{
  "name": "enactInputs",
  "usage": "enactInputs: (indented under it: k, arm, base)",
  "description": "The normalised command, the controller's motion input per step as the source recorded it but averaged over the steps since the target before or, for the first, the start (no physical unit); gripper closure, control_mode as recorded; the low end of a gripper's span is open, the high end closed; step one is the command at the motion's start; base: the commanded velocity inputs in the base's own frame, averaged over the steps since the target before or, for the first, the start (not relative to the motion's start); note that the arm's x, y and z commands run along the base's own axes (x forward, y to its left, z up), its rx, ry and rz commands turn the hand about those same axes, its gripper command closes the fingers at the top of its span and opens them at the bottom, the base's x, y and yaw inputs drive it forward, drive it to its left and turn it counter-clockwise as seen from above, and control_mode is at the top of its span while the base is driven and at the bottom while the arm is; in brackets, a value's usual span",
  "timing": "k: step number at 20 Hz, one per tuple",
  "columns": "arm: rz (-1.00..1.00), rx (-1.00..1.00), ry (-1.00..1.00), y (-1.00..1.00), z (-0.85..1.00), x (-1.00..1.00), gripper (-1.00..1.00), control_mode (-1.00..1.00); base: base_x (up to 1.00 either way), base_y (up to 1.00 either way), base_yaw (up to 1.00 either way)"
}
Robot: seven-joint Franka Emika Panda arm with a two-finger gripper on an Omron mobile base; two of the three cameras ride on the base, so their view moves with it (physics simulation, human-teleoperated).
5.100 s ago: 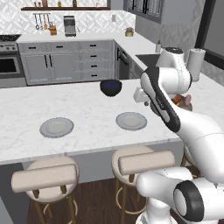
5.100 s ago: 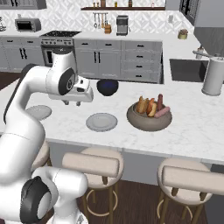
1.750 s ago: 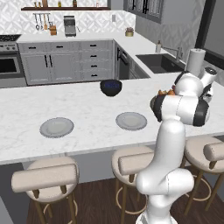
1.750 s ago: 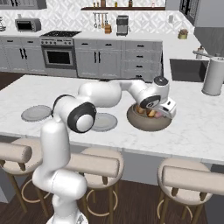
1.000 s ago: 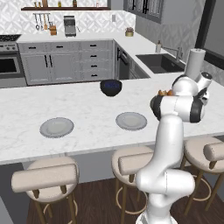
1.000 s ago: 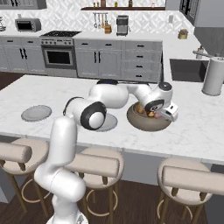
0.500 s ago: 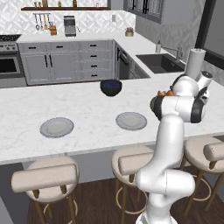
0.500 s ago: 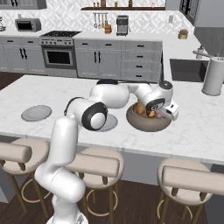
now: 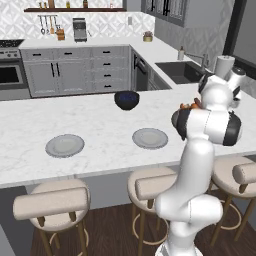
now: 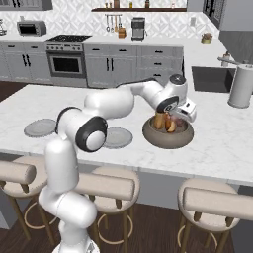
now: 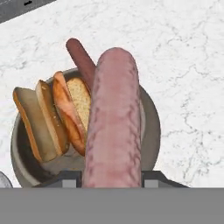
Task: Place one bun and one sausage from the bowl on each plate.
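My gripper (image 11: 113,176) is shut on a pinkish-brown sausage (image 11: 114,122), which stretches up the middle of the hand view over the grey-brown bowl (image 11: 151,127). Inside the bowl lie two split buns (image 11: 65,111) on the left, and a darker sausage (image 11: 81,59) leans on the far rim. In the right base view the gripper (image 10: 173,116) is above the bowl (image 10: 168,140) on the counter's right part. Two light-grey plates (image 10: 117,137) (image 10: 40,127) lie to the bowl's left, both bare. The left base view shows the same plates (image 9: 150,138) (image 9: 65,145).
A small dark blue-black bowl (image 9: 126,99) stands at the counter's far side. A paper towel roll (image 10: 241,84) stands beside the sink (image 9: 182,71) at the right. Stools line the counter's near edge.
The jaws have closed onto the sausage in the bowl. The arm has clearly risen.
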Motion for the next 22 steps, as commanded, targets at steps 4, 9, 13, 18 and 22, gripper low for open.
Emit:
enactInputs:
  k: [4,9,13,18,22]
  arm:
    - [0.11,-0.12,0.00,1.00,0.26,-0.29,1.00,-1.00]
    - [0.19,-0.08,0.06,1.00,-0.04,-0.03,1.00,-1.00]
    - [0.17,-0.06,0.07,1.00,-0.10,0.00,1.00,-1.00]
    - [0.14,-0.01,0.08,1.00,-0.13,0.00,1.00,-1.00]
    - [0.10,0.00,0.15,0.99,-0.36,0.22,1.00,-1.00]
  base:
    - [0.00,0.00,0.00]
    - [0.00,0.00,0.00]
    - [0.00,0.00,0.00]
    - [0.00,0.00,0.00]
    - [0.00,0.00,0.00]
